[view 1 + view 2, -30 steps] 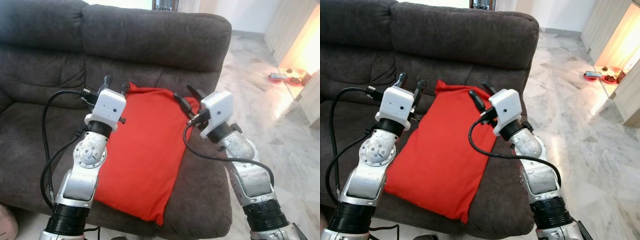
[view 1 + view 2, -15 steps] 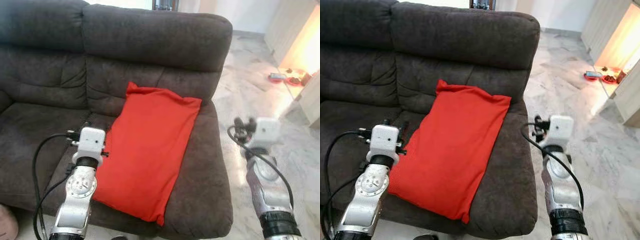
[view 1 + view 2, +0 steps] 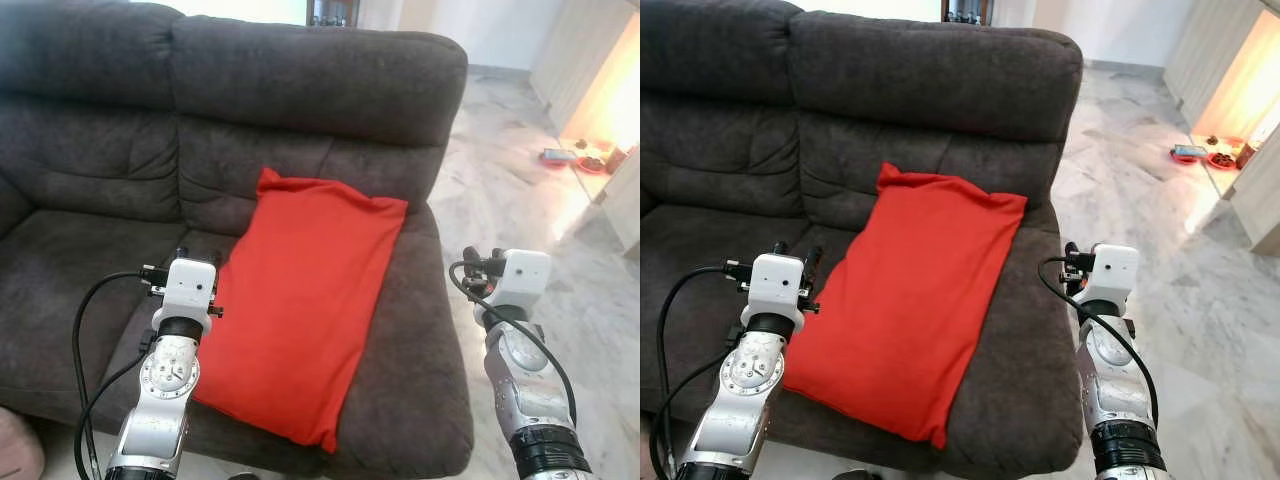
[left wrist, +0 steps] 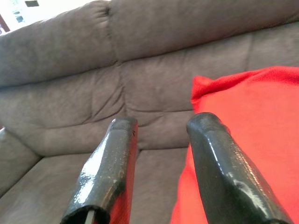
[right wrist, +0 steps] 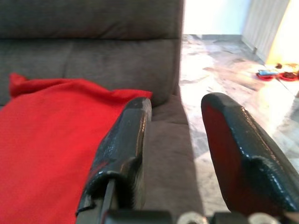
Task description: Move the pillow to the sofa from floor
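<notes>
Pillow (image 3: 307,305) is on the sofa (image 3: 300,90), red, lying flat on the right-hand seat cushion. Its top edge rests against the base of the backrest and its lower corner hangs slightly past the front edge of the seat. We see it tilted, with the top leaning to the right and the bottom corner pointing toward us. Nothing is on top of it.

Left gripper (image 4: 159,126) is raised in front of the seat, just beside the pillow's left edge, not touching it. In the left wrist view its 2 black fingers (image 4: 112,163) are spread with a clear gap between them and nothing held; we see the sofa backrest and the pillow's top left corner past them.

Right gripper (image 5: 175,116) is off the sofa's right side, above the marble floor (image 3: 560,230), well apart from the pillow. In the right wrist view its 2 fingers (image 5: 126,144) are also spread wide and empty, with the sofa's right end and the pillow's right edge visible past them.

Both silver arms come up from the lower edge of the head views, each with a black cable (image 3: 90,330) looping by the wrist.

Far right on the floor, near a bright-lit wall, we see a few small items (image 3: 560,155), too small to identify.
</notes>
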You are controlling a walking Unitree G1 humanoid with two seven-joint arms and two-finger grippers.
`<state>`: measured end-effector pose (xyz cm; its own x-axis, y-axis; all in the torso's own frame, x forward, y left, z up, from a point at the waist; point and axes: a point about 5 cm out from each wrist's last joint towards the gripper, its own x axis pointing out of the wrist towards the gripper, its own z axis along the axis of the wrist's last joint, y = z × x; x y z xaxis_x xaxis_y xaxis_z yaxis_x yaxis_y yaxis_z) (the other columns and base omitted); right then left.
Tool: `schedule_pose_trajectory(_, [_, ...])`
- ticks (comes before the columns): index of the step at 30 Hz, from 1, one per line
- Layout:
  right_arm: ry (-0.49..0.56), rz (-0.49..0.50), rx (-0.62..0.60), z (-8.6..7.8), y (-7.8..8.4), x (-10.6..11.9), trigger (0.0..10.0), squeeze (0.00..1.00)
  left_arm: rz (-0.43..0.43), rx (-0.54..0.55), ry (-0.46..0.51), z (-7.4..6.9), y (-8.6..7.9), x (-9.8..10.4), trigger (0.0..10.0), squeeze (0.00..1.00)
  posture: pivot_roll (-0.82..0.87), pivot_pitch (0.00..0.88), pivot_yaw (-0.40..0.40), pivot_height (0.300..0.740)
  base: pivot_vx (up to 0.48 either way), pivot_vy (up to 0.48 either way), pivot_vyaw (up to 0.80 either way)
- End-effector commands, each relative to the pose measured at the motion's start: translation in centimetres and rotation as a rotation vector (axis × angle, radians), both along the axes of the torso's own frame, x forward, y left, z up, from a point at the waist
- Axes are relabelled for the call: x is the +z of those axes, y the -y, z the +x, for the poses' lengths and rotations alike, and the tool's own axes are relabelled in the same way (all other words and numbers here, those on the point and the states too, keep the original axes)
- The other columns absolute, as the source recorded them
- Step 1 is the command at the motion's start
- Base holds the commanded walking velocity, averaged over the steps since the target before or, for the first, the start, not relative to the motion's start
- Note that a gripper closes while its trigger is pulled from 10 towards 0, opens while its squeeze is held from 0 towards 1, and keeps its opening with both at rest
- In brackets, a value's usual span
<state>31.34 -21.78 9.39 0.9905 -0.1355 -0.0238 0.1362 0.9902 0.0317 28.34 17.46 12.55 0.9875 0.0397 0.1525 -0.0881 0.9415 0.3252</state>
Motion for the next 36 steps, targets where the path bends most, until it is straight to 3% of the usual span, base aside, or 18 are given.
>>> schedule_pose_trajectory(1, [0.007, 0.003, 0.006, 0.3, -0.3, 0.0, 10.0, 0.0, 0.003, 0.002, 0.015, -0.1, -0.1, 0.2, 10.0, 0.0, 0.17, 0.052, -0.065, 0.74, 0.0, 0.368, 0.0])
schedule_pose_trajectory(11, [0.04, -0.039, 0.085, 0.4, -1.2, 0.4, 10.0, 0.0, 0.035, -0.037, 0.039, -0.2, 0.8, 0.5, 10.0, 0.0, 0.17, 0.056, -0.067, 0.74, 0.0, 0.235, 0.0])
schedule_pose_trajectory(26, [0.051, -0.036, 0.097, 0.5, -1.5, 0.3, 10.0, 0.0, 0.038, -0.034, 0.044, -0.1, 0.5, 0.7, 10.0, 0.0, 0.17, 0.058, -0.061, 0.74, 0.0, 0.0, 0.78])
schedule_pose_trajectory(36, [0.044, 0.003, 0.07, 0.5, -1.3, 0.0, 10.0, 0.0, 0.024, -0.037, 0.041, 0.0, 0.6, 0.6, 10.0, 0.0, 0.17, 0.055, -0.06, 0.74, 0.0, 0.0, 0.0])
